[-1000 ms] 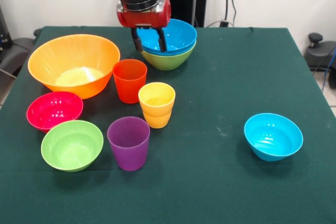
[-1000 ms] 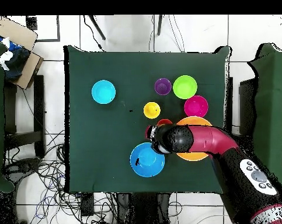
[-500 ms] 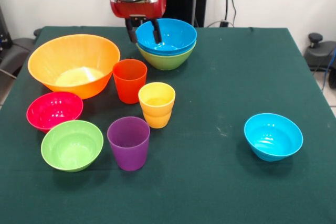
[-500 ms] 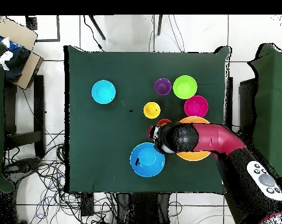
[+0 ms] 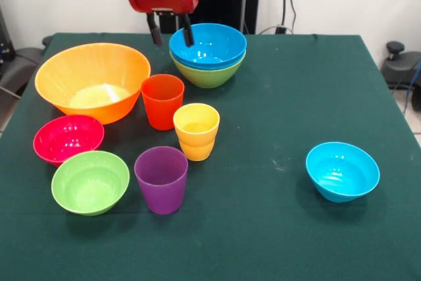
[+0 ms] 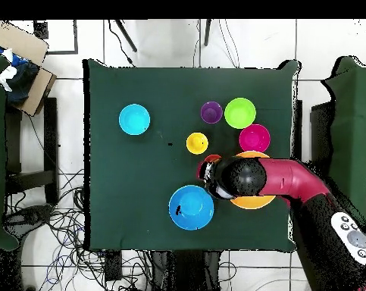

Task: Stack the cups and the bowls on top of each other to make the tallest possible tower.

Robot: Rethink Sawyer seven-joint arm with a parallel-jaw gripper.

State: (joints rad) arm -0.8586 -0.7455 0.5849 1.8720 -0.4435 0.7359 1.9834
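Bowls: a partial tower [image 5: 208, 57] stands at the far middle of the desk [image 5: 289, 97], blue bowls nested in a green bowl whose wall shows beneath the blue rims. Only one blue disc of it shows from overhead [image 6: 191, 207].

Orange bowl [image 5: 92, 81], the widest, sits apart on the desk left of the tower in the front view, not stacked. Just in front of it lies the pink bowl [image 5: 68, 137], and touching or nearly touching that, the small green bowl [image 5: 90, 181]. The light-blue bowl [image 5: 342, 170] stands alone, well apart, on the right of the front view.

Cups: all three upright, mouths up, none stacked. The orange-red cup [image 5: 162, 100] stands between the orange bowl and the tower. The yellow cup [image 5: 196, 130] is just beside it, nearer the camera. The purple cup [image 5: 161, 178] stands beside the small green bowl, in front of the yellow cup.

Hand [image 5: 170, 32]: hangs above the desk at the tower's left rim in the front view, between tower and orange bowl. Its two dark fingers [image 5: 187, 31] point down and are spread, with nothing between them. Overhead, the arm [image 6: 280, 179] crosses above the orange bowl and hides much of it; the fingers cannot be made out there.
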